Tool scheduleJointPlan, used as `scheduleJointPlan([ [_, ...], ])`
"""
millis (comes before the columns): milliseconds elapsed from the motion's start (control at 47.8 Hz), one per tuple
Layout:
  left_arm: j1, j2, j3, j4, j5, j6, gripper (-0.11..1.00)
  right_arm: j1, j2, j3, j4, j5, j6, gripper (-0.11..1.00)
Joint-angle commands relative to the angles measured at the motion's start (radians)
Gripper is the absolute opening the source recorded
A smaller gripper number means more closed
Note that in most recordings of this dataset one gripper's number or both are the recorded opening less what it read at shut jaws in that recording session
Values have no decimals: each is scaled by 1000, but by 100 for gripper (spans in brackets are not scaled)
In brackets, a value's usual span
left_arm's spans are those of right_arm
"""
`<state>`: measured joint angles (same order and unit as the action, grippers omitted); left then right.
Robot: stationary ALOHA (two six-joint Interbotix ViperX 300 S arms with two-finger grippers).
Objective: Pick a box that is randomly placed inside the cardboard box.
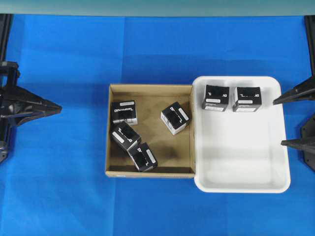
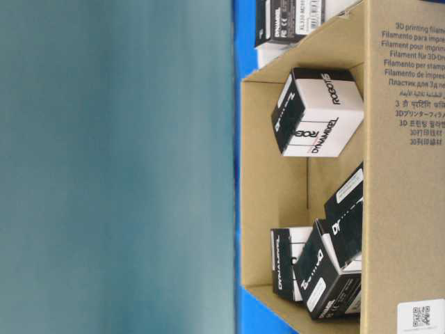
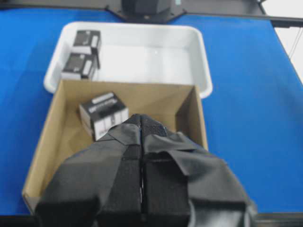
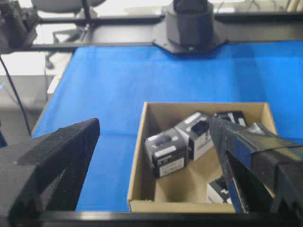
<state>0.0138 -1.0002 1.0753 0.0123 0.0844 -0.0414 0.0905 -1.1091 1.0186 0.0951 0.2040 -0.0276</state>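
**A:** Inside the cardboard box (image 1: pixel 150 91), four black boxes lie loose. Three crowd the left half: one by the left wall (image 1: pixel 124 112), one below it (image 1: pixel 125 136), one nearer the front wall (image 1: pixel 142 157). They look to be touching or nearly so, each turned a different way. The fourth (image 1: pixel 175 118) sits alone toward the right wall.

**B:** And the arms?

**A:** Both are off at the edges of the blue surface (image 1: pixel 64 196). The right pincer (image 1: pixel 294 118) stands spread wide and grasps nothing, just past the white tray's (image 1: pixel 241 184) right rim. The left pincer (image 3: pixel 141 156) is clenched with nothing between its pads, well clear of the cardboard box.

**B:** What could go wrong from here?

**A:** I'd judge the lone box the safest target. Going into the cluster risks a finger landing on a neighbour and shoving or tipping it, since there looks to be little gap between them.

**B:** And the lone one?

**A:** It sits skewed to the walls, so unless the wrist turns to match, the fingers may close on corners and the box could twist out. It is also near the right wall, so a wide-spread finger might catch the rim on the way down.

**B:** Anything about the tray?

**A:** Two more boxes (image 1: pixel 215 97) (image 1: pixel 246 99) sit along its far rim. A low reach from the right across the tray could clip them.
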Motion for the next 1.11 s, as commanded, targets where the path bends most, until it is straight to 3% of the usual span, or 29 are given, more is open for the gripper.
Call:
scheduleJointPlan([
  [0, -2, -12, -9, 2, -5, -2, -7, 6, 0, -6, 2, -14, 2, 99],
  [1087, -25, -60, -8, 3, -52, -5, -7, 9, -94, 14, -15, -18, 3, 99],
])
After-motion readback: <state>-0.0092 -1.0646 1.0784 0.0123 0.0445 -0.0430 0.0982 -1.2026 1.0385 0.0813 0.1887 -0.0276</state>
